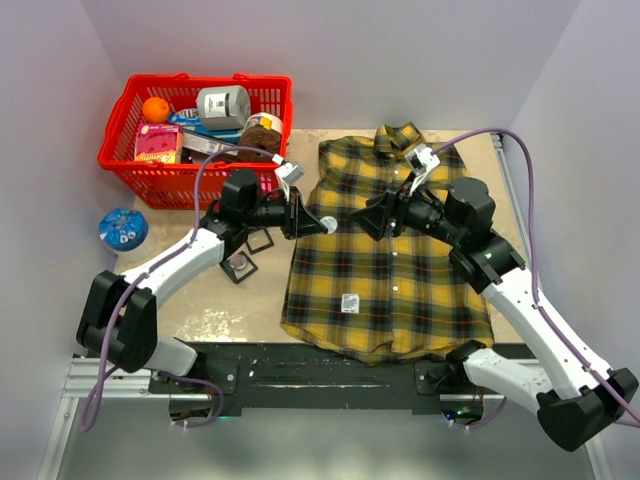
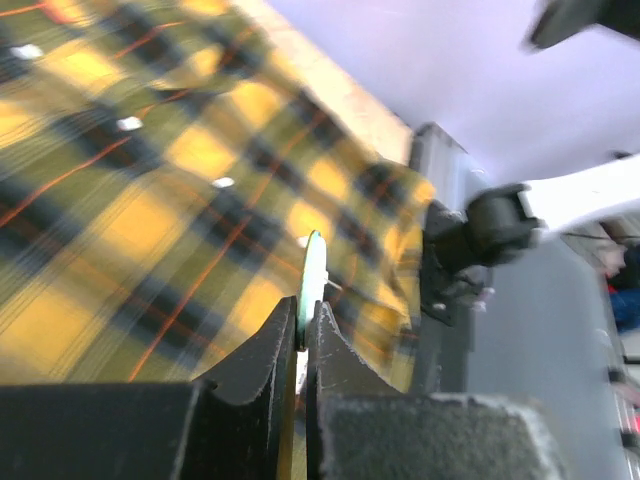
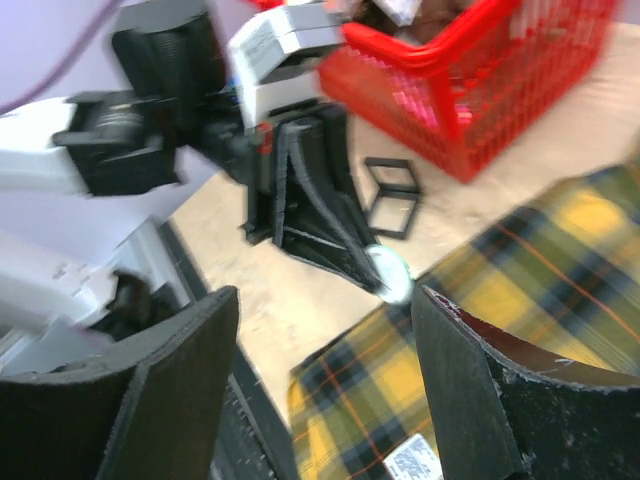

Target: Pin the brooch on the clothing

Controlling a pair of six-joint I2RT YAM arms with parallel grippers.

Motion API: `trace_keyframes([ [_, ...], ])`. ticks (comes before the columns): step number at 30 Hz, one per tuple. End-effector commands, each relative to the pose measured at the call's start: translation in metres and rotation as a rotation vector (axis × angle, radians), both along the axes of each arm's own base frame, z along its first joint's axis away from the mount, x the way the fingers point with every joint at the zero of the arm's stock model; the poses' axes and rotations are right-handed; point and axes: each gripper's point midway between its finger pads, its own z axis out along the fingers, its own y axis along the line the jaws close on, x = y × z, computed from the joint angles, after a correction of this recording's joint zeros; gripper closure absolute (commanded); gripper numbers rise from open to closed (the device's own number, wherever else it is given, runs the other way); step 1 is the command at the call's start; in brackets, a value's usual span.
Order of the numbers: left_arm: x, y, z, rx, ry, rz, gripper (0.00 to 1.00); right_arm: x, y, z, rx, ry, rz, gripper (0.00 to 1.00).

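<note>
- While the left tool (image 1: 322, 225) is pinching a small round pale-green brooch (image 2: 313, 268) edge-on by its rim, the right tool (image 1: 372, 216) is spread wide and empty, facing it over the cloth.
- The yellow-and-dark plaid button-up shirt (image 1: 385, 270) lies flat on the pale wooden bench (image 1: 215, 310), with its collar away from the arm bases and its hem, with a small white label (image 1: 349, 303), nearest them.
- The brooch hovers by the shirt's edge on the left arm's side, about halfway up; it does not touch the fabric.
- The shirt looks light, soft and limp. It will probably bunch and slide under a push, so the right tool should likely hold a fold taut just beside the pinning spot, one layer only.
- The brooch seems small, stiff and slick, and the narrow rim hold may let it twist out.
- A thin pin shows on one face, so that face should meet the cloth.
</note>
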Motion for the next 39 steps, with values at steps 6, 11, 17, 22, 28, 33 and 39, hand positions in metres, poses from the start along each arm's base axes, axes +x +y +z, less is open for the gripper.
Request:
trace_keyframes([
  [6, 0.029, 0.018, -0.001, 0.485, -0.421, 0.329, 1.00, 0.048, -0.043, -0.030, -0.133, 0.060, -0.358, 0.26],
  [11, 0.045, 0.021, -0.014, 0.577, -0.412, 0.396, 1.00, 0.060, -0.039, -0.052, -0.178, 0.099, -0.395, 0.26],
  [17, 0.068, 0.017, -0.012, 0.593, -0.382, 0.454, 1.00, 0.096, -0.053, -0.071, -0.242, 0.121, -0.563, 0.28],
  [22, 0.091, 0.019, -0.010, 0.535, -0.294, 0.463, 1.00, 0.128, -0.038, -0.091, -0.305, 0.133, -0.565, 0.32],
  [28, 0.101, 0.020, -0.001, 0.414, -0.243, 0.453, 1.00, 0.178, -0.009, -0.134, -0.415, 0.160, -0.504, 0.31],
  [33, 0.096, 0.037, -0.022, 0.450, -0.235, 0.467, 1.00, 0.213, 0.006, -0.205, -0.560, 0.250, -0.463, 0.30],
  [39, 0.094, 0.043, -0.025, 0.472, -0.250, 0.461, 1.00, 0.251, 0.002, -0.238, -0.645, 0.287, -0.527, 0.29],
])
